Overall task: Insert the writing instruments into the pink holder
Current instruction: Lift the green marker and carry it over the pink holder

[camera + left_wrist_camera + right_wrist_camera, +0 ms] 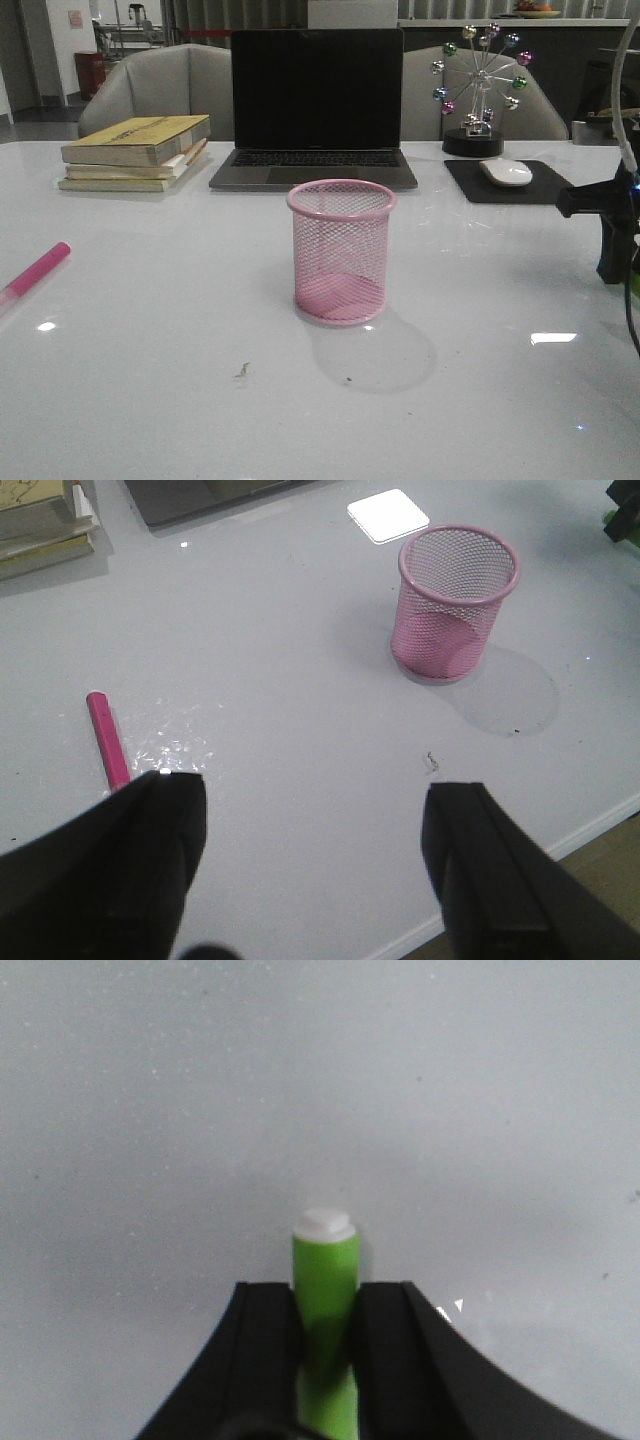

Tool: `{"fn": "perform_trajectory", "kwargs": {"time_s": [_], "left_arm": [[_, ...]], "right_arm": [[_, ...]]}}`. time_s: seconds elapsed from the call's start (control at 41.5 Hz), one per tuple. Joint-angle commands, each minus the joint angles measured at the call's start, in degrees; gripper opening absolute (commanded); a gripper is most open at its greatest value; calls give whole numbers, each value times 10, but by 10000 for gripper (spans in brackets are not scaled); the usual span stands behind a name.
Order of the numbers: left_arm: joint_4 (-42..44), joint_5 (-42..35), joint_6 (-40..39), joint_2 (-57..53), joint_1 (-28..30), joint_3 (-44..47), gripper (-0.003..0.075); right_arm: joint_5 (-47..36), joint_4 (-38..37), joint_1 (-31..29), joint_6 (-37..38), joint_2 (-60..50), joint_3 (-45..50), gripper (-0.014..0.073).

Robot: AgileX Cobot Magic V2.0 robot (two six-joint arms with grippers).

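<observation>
The pink mesh holder (341,252) stands upright and empty at the table's middle; the left wrist view shows the same holder (455,602). A magenta marker (36,270) lies flat near the left edge, and this marker (107,739) rests just beyond my left gripper (315,810), which is open and holds nothing. My right gripper (326,1305) is shut on the lime green marker (325,1265), whose pale end points away over bare table. In the front view the right arm (605,215) sits at the far right, well apart from the holder.
A laptop (315,110) stands behind the holder. Stacked books (135,152) lie at the back left. A mouse (506,171) on a black pad and a ball ornament (478,90) sit at the back right. The table's front edge (560,835) runs near my left gripper.
</observation>
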Motion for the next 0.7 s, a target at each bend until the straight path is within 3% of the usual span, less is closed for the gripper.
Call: {"fn": "perform_trajectory", "kwargs": {"time_s": [0.0, 0.12, 0.313, 0.674], "left_arm": [[-6, -35, 1, 1, -5, -19, 517], [-6, -35, 1, 1, -5, -19, 517], [-6, -35, 1, 1, -5, -19, 517], [-6, -35, 1, 1, -5, -19, 517]], "right_arm": [[-8, 0, 0, -6, -40, -15, 122], [-56, 4, 12, -6, -93, 17, 122], [-212, 7, 54, -6, -229, 129, 122], [-533, 8, 213, -6, -437, 270, 122]]}}
